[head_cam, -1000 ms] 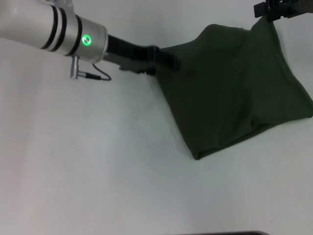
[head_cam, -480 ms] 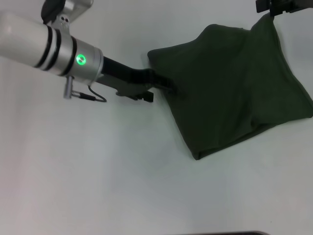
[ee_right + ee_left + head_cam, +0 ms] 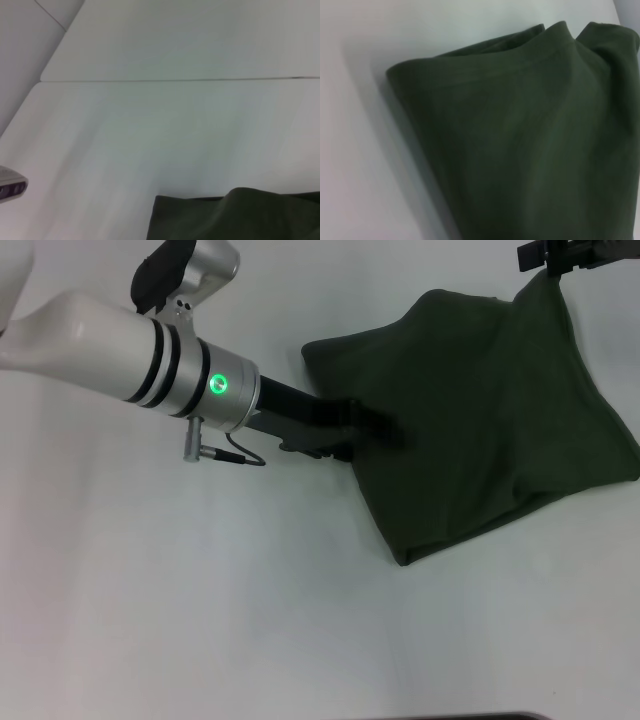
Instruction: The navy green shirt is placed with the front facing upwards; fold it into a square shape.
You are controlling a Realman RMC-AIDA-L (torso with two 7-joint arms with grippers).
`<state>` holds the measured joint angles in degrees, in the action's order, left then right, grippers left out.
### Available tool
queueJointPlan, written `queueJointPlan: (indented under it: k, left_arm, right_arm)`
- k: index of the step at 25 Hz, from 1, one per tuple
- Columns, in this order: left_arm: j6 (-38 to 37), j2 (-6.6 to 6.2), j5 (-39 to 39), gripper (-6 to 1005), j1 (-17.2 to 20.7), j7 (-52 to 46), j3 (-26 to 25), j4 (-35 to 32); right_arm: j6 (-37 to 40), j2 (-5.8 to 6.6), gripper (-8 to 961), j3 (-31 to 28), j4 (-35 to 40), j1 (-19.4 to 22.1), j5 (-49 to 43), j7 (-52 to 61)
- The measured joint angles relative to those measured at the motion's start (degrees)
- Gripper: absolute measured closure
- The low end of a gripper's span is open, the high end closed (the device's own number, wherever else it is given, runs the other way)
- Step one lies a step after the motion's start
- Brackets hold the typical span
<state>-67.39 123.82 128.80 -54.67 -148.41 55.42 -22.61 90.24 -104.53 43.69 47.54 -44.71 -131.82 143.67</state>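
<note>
In the head view the shirt (image 3: pixel 480 420) lies on the white desk (image 3: pixel 200 600) toward the right, folded into a thick, lumpy, roughly four-sided bundle with plain dark green cloth on top and no lettering showing. Its far right corner is lifted up to the right end effector (image 3: pixel 552 262), a dark shape at the top edge that touches that corner; whether its fingers are together on the cloth cannot be told. The left arm reaches in from the upper left, a white and silver forearm with a green light near the wrist, and the black left end effector (image 3: pixel 372 426) sits at the shirt's left edge, its tip over or pressed into the fabric; it is dark on dark, but it is open. A thin cable loops under the left wrist, above bare desk. In the left wrist view the shirt (image 3: pixel 520 140) fills most of the picture, a rounded folded edge running along its far side, a seam line across the upper layer, and more layers bunched behind it; pale desk (image 3: pixel 355 150) lies beside it. In the right wrist view the shirt (image 3: pixel 235 215) shows only as a dark green folded edge low in the picture, resting on the desk (image 3: pixel 175 125), with a straight seam line crossing the white surface farther off and a small piece of grey and white hardware at the picture's edge.
</note>
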Motion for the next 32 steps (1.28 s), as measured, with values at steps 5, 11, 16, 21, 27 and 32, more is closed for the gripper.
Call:
queueJointPlan:
  k: [5,11,16,21,27,32]
  left_arm:
    - [2.7,0.34,-0.2,215,-1.8,0.1,0.0,2.0]
    - [4.2,0.51,-0.6,217,-2.4,3.3,1.1,2.0]
    - [3.1,0.21,-0.7,362,-2.2,3.8,1.6,1.2]
    - [2.4,0.19,-0.7,597,-2.2,4.3,2.4,1.0]
    - [0.6,0.16,-0.5,750,-2.0,5.4,2.7,0.6]
    - [-1.9,-0.23,-0.2,896,-0.5,5.7,3.1,-2.7]
  right_arm:
    - [-0.2,-0.2,352,0.1,-0.2,0.0,-0.5,0.0]
    - [-1.1,-0.67,352,0.2,-0.4,-0.4,-1.6,0.0]
    - [-1.8,-0.97,353,0.5,-0.6,-0.7,-2.1,-0.1]
    - [-2.0,-1.12,352,0.5,-0.6,-1.1,-2.1,0.1]
    - [-1.9,-1.48,352,0.5,-0.6,-1.2,-2.1,0.4]
    - [-1.9,-2.01,352,0.2,-0.6,-1.2,-2.1,0.5]
